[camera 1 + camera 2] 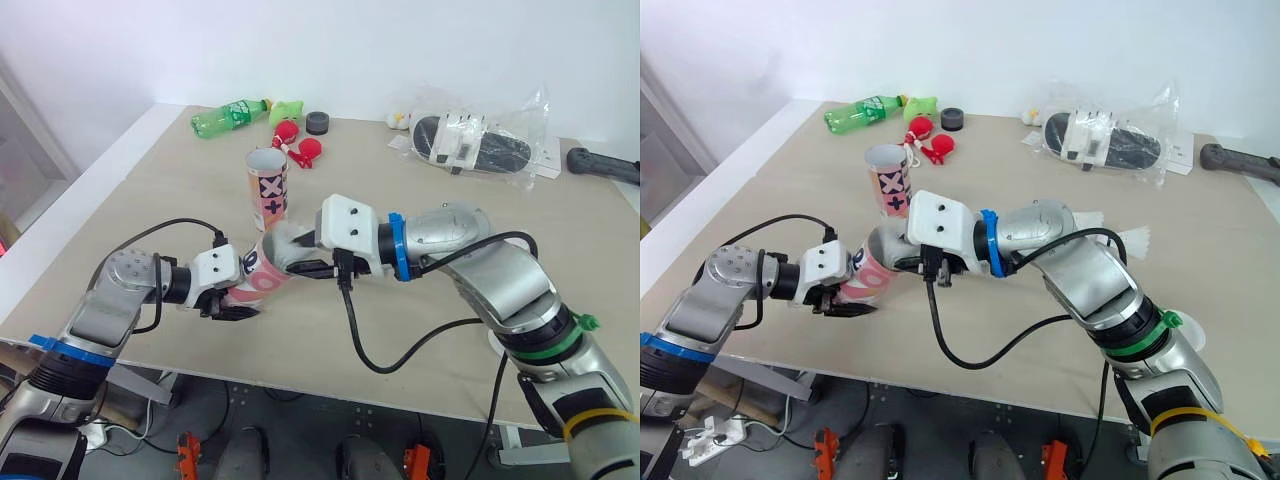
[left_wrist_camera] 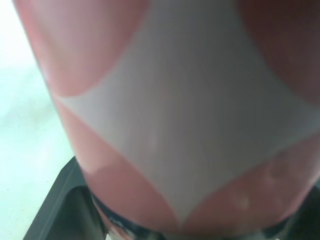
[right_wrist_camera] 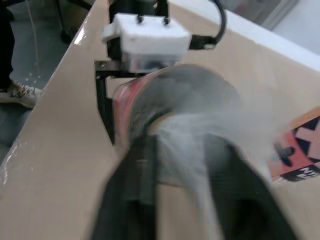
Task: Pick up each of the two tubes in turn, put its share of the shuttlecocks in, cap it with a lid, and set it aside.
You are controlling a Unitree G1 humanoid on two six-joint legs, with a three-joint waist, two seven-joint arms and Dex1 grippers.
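Note:
My left gripper (image 1: 232, 302) is shut on a pink and white tube (image 1: 262, 275), held tilted just above the table's front part, mouth towards the right arm. The same tube (image 2: 175, 125) looms close in the left wrist view. At that mouth, my right gripper (image 1: 300, 258) is opening around a white shuttlecock (image 3: 200, 130), whose feathers reach the tube's opening (image 3: 175, 95). A second tube (image 1: 268, 187), with an X pattern, stands upright and open just behind. More white shuttlecocks (image 1: 1127, 240) lie on the table beyond my right forearm.
A black lid (image 1: 318, 122), red pieces (image 1: 300, 150) and a green bottle (image 1: 228, 117) lie at the back left. A plastic bag with a black item (image 1: 470, 145) and a black handle (image 1: 605, 165) sit at the back right. The table's front edge (image 1: 300, 385) is close.

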